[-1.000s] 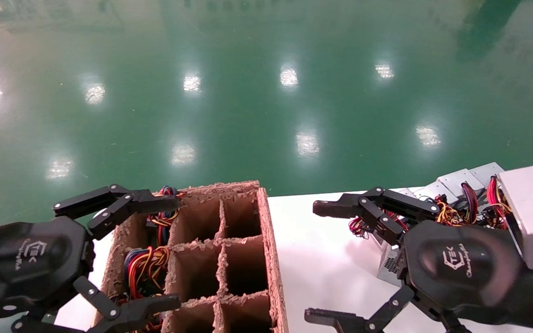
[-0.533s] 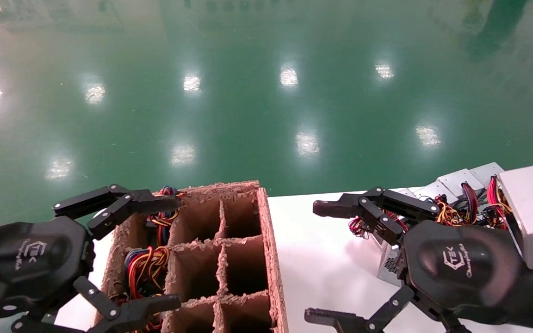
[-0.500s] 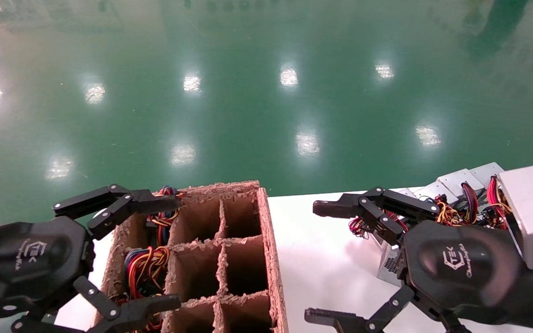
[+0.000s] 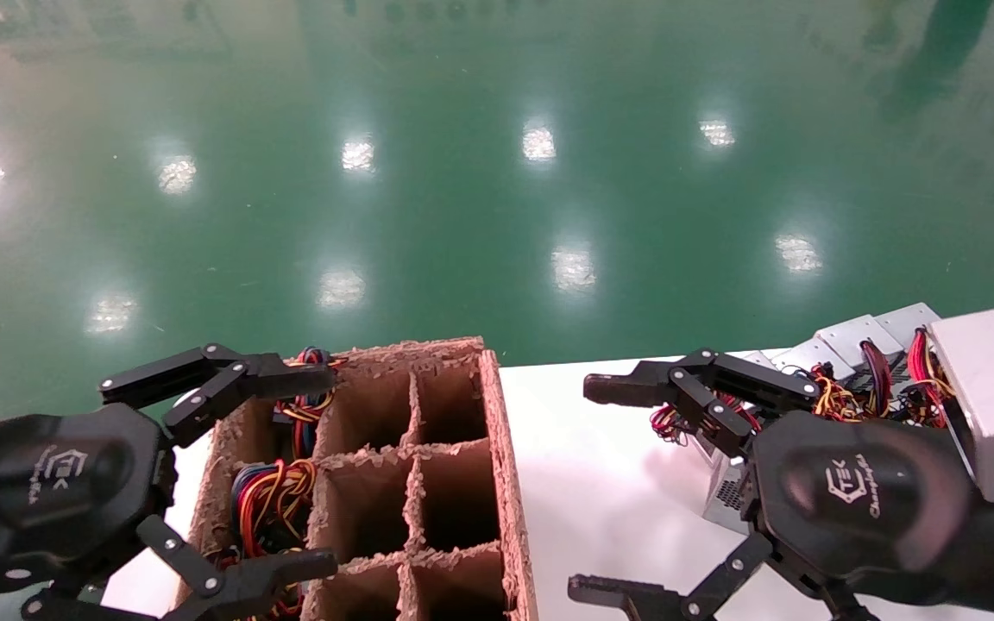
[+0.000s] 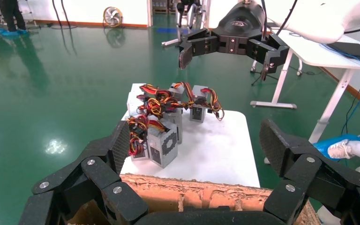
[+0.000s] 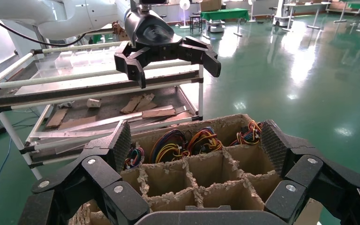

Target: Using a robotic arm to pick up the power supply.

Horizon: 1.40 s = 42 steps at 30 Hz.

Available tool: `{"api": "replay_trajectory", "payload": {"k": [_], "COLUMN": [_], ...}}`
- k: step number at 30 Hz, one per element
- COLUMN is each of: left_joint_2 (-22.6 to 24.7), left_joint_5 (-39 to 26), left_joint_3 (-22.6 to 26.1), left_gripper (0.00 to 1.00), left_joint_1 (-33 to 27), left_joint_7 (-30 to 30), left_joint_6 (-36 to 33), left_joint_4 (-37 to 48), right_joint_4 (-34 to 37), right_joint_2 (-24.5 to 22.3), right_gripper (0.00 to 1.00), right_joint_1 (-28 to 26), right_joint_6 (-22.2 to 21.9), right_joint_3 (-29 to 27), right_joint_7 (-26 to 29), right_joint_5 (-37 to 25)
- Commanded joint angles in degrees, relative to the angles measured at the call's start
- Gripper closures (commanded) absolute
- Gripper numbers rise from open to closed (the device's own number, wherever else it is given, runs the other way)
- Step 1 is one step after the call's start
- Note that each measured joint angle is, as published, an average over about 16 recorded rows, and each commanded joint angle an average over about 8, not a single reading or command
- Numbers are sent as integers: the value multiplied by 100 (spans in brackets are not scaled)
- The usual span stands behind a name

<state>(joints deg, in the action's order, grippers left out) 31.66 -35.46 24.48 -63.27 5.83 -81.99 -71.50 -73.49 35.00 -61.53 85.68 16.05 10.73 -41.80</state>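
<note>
Holding both arms above the work, I read the right gripper (image 4: 609, 490) as spread wide, with nothing between its fingers and nothing touching them. One black finger (image 4: 635, 388) reaches out over the white table (image 4: 600, 483); the other (image 4: 626, 595) sits nearer me, over bare tabletop. From the left wrist view the same right gripper (image 5: 232, 52) hangs in the air above the cluster of units, clear of all of them.

The power supply (image 5: 163, 143) nearest the cardboard divider box (image 5: 192, 194) stands on the table, its honeycomb grille facing the box and its red, yellow and black wires (image 5: 138, 129) piled on top. More power supplies (image 5: 187, 101) stand just behind it, wires tangled together. In the head view this group (image 4: 851, 362) lies beyond and beside the right gripper's far finger, partly hidden by the gripper body.

The left gripper (image 4: 316, 470) is likewise fully released and holds nothing. Its fingers straddle the left column of the divider box (image 4: 497, 448), where coloured wire bundles (image 4: 268, 496) fill the compartments; I cannot tell whether the fingertips touch the cardboard. The right wrist view shows the left gripper (image 6: 168, 61) hovering above the box, well clear of the wires.
</note>
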Motion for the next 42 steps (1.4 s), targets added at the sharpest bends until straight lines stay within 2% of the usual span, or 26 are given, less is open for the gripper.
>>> {"api": "replay_trajectory", "payload": {"k": [1,5,6,12,21,30,37,42], "left_joint_2": [0,0,0,0,0,0,0,0], "left_joint_5": [0,0,0,0,0,0,0,0], "left_joint_3": [0,0,0,0,0,0,0,0], "left_gripper": [47,97,100,100,100,100,100,100], "left_joint_1": [0,0,0,0,0,0,0,0], "left_joint_7": [0,0,0,0,0,0,0,0], "left_joint_6": [0,0,0,0,0,0,0,0], "left_joint_4": [0,0,0,0,0,0,0,0], "right_joint_4": [-1,0,1,8,90,901,1705,2103], "right_joint_2": [0,3,10,166,803,1682,2362,2746], "right_gripper": [0,0,0,0,0,0,0,0], "right_joint_1": [0,0,0,-3,-187,-502,-946,-1224], "right_joint_6": [0,-5,-13,-180,-482,-97,339,470], "right_joint_3": [0,2,6,130,664,1286,1714,2064], "right_joint_7": [0,-1,-3,24,128,-49,-334,-492], "right_joint_5": [0,-6,-14,-225,-1005,-1557,-1880,-2017]}}
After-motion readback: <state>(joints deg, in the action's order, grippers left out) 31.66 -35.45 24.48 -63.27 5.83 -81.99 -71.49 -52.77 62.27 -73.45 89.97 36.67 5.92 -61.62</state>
